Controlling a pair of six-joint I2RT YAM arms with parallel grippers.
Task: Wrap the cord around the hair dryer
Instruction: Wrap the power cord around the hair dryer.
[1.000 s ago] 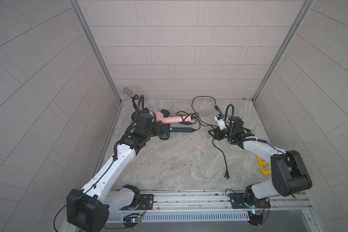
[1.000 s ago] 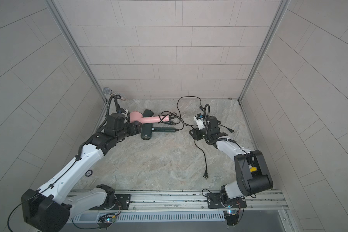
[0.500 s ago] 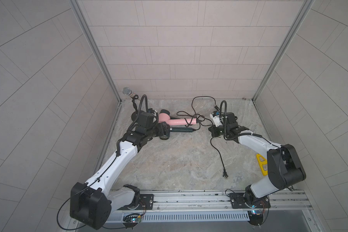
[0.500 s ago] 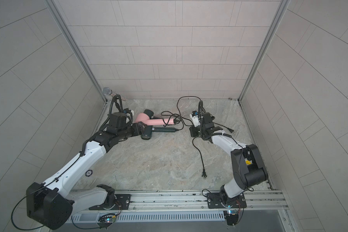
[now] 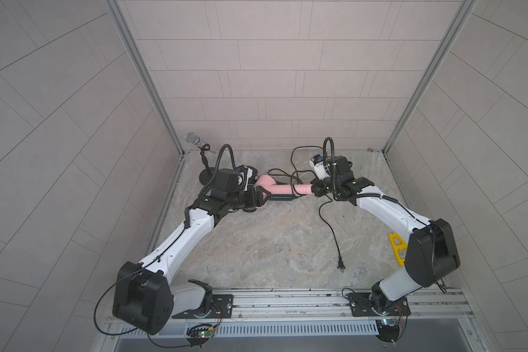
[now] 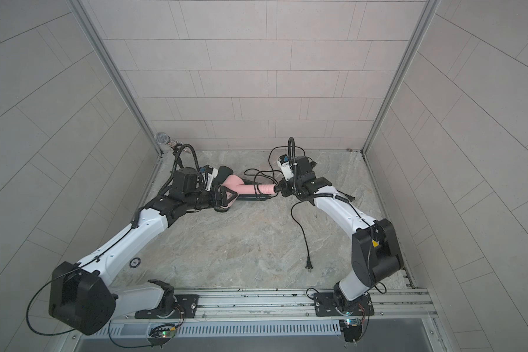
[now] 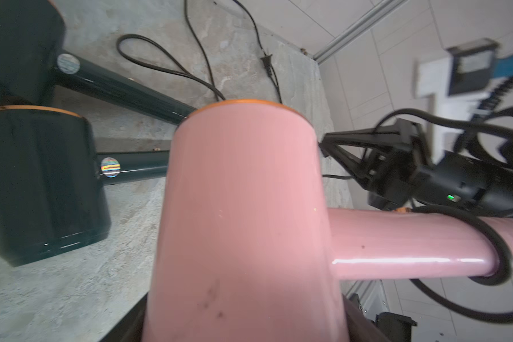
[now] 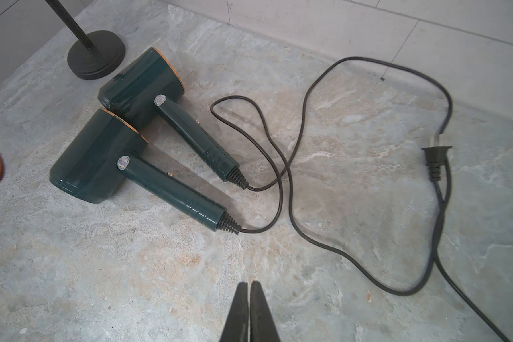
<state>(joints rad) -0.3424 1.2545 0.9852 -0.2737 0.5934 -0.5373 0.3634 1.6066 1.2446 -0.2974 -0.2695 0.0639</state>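
The pink hair dryer point(image 5: 269, 183) point(image 6: 237, 186) is held off the floor by its head point(image 7: 243, 207), with my left gripper point(image 5: 261, 195) shut on it. Its handle points toward my right gripper point(image 5: 315, 187) point(image 6: 279, 191), which sits at the handle's end. In the right wrist view the right gripper point(image 8: 250, 285) is shut and no cord shows between its fingers. The black cord point(image 5: 329, 222) point(image 6: 302, 234) makes one loop round the handle point(image 7: 498, 254), then trails over the floor to its plug point(image 5: 341, 268).
Two dark green hair dryers point(image 8: 101, 160) point(image 8: 142, 86) lie side by side under the pink one, their cords looping toward the back wall to a plug point(image 8: 434, 157). A microphone stand point(image 5: 206, 164) is at the back left corner. A yellow part point(image 5: 395, 250) lies by the right arm.
My right gripper has moved left to the end of the pink handle and has shut. The left arm has kept its hold on the dryer and shifted it a little.
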